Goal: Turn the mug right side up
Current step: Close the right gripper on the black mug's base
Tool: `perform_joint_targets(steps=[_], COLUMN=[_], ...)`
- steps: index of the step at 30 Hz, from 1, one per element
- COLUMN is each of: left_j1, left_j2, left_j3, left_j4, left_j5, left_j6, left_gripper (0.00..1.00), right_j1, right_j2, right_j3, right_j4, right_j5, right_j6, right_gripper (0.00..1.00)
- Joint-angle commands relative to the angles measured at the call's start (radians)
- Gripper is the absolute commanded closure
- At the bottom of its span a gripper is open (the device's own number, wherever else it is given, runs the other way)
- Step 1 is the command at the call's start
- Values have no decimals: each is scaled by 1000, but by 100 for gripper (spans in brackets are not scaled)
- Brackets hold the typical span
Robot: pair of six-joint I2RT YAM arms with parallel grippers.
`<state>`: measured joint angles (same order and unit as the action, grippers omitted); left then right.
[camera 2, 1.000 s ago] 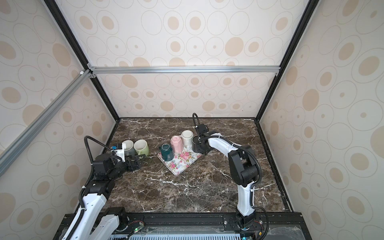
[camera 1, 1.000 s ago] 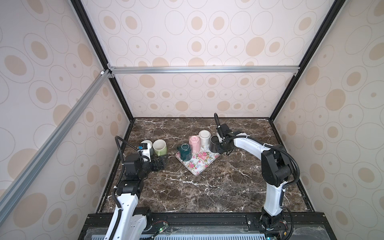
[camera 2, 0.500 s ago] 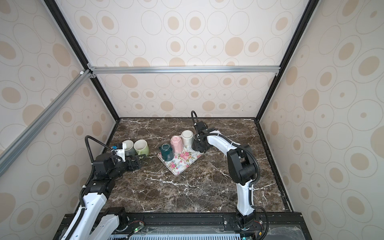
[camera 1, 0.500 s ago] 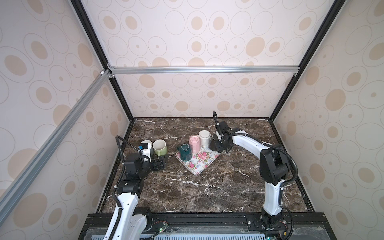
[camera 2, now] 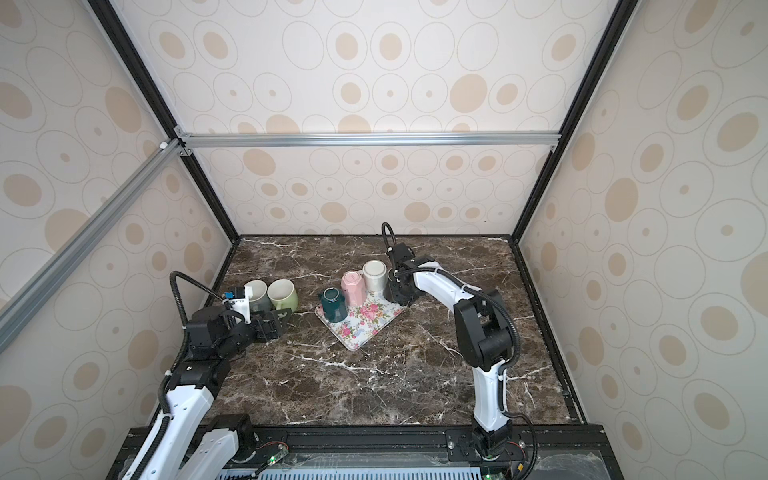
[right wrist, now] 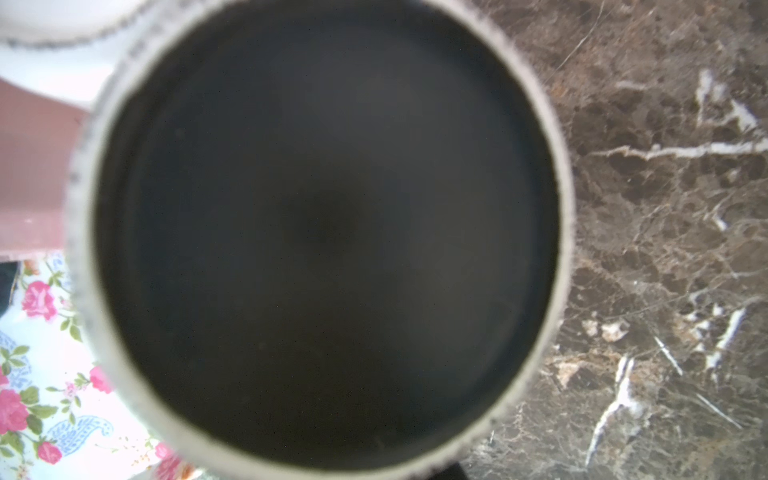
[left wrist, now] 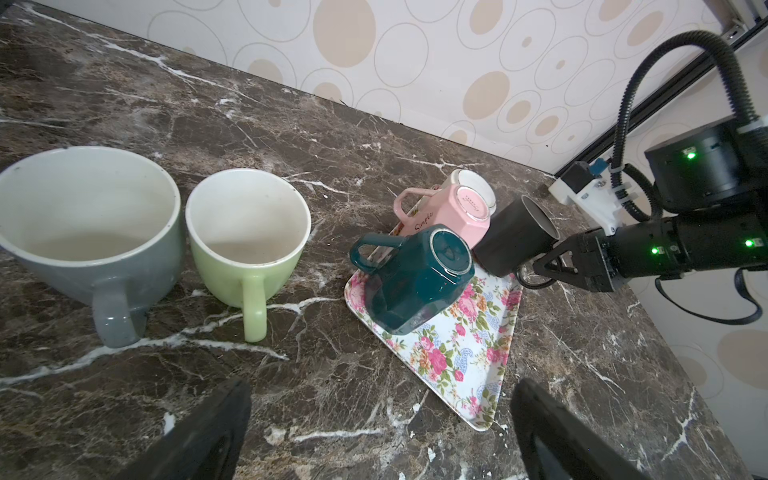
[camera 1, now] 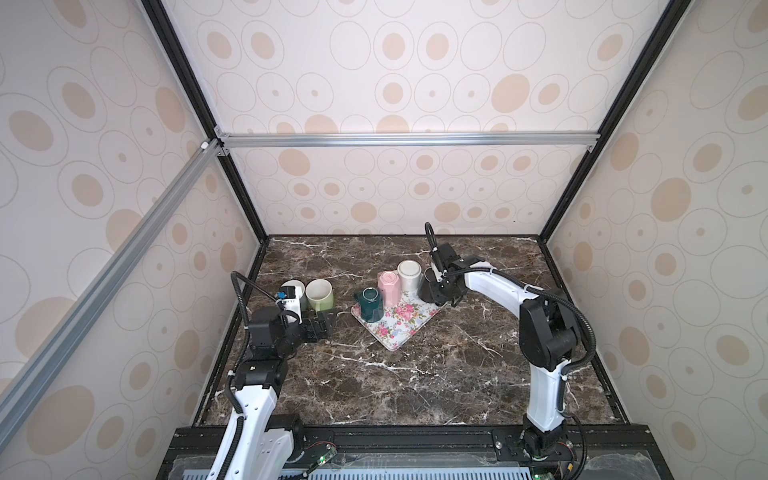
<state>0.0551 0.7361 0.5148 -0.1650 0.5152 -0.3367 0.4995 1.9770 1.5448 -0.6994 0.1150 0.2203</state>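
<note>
Right tool (left wrist: pixel 540 269) has clamped black mug (left wrist: pixel 512 237) handle; white mug (left wrist: pixel 471 183) just beside.

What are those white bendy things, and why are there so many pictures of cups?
They are two robot arms with pincers for hands. Two pictures look down from two cameras close together high up, so they look almost alike. The two others come from small cameras on the arms' wrists. On the marble table stand a grey mug and a green mug, open side up. A flowery tray carries a teal mug, a pink mug and a white mug, all upside down. The right gripper is pinched shut on the handle of a black mug, which is tipped at the tray's corner; its wrist camera sees almost only that mug's dark round end. The left gripper is open and holds nothing.
</note>
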Motion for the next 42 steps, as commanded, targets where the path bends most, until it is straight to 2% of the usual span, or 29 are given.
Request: perform_joint_targets(steps=[1, 8, 10, 12, 13, 18, 24, 42], left_j1=[0, 0, 0, 0, 0, -1, 0, 0], left_j2=[-5, -5, -6, -7, -6, -7, -7, -10], left_j3=[2, 1, 2, 2, 1, 1, -2, -1], left_j4=[20, 21, 21, 22, 21, 21, 26, 30], left_j5=[14, 13, 13, 13, 13, 13, 22, 26], left_j6=[1, 1, 1, 0, 0, -1, -1, -3], left_gripper=[2, 1, 2, 2, 2, 2, 1, 2], right_j1=[35, 94, 103, 103, 104, 105, 104, 104], right_j2=[-59, -81, -88, -94, -95, -94, -76, 15], right_j3=[-45, -84, -90, -96, -95, -81, -34, 73], right_j4=[-23, -29, -25, -9, -4, 5, -43, -129], right_j5=[19, 38, 22, -14, -23, -36, 2, 44], right_j6=[32, 69, 81, 97, 104, 114, 105, 91], right_gripper=[84, 82, 76, 64, 63, 67, 73, 75])
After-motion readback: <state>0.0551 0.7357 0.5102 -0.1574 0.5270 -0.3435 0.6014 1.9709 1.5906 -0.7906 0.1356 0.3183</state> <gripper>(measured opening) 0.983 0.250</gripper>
